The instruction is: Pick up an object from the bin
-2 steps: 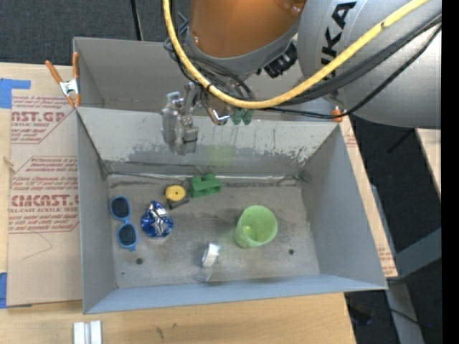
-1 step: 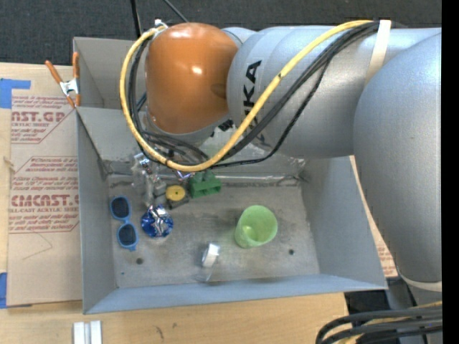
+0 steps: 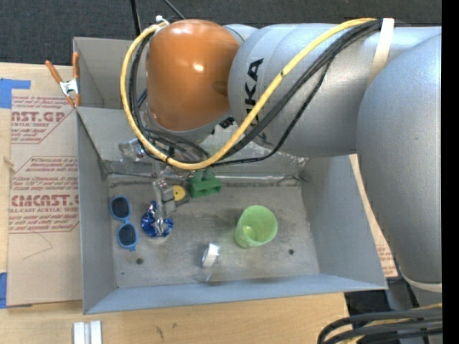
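blue crumpled foil scrap [image 3: 155, 223], shiny and wrinkled, lies on the floor of the grey bin [image 3: 93, 192] in the lower left part of the frame. the gripper [image 3: 164, 194] hangs right above it, its metal tip just over the scrap's upper edge. whether it touches the scrap cannot be told. whether the gripper is spread or closed cannot be told either, since the wrist parts above crowd over it, and nothing can be seen gripped in it.

to the left of the scrap, close by but apart from it, lies a pair of blue sunglasses [image 3: 122, 224], lenses one above the other in the frame. just right of the gripper's tip sits a small yellow piece [image 3: 178, 191], and next to that, a little higher, a dark green block [image 3: 204, 183] lies against the foot of the bin's far wall. these two are the nearest neighbours on the right side of the gripper.

further right, near the middle of the floor, a lime green cup [image 3: 256, 227] lies tipped so that its open mouth faces up and toward the camera. below and left of the cup, near the bin's front wall, is a small white piece [image 3: 209, 254], well apart from the scrap.

the orange cover [image 3: 188, 70] on the wrist fills the upper middle of the frame, with a yellow cable [image 3: 125, 77] looping round it, and the grey arm [image 3: 337, 84] stretches off to the right, hiding the bin's upper right corner.
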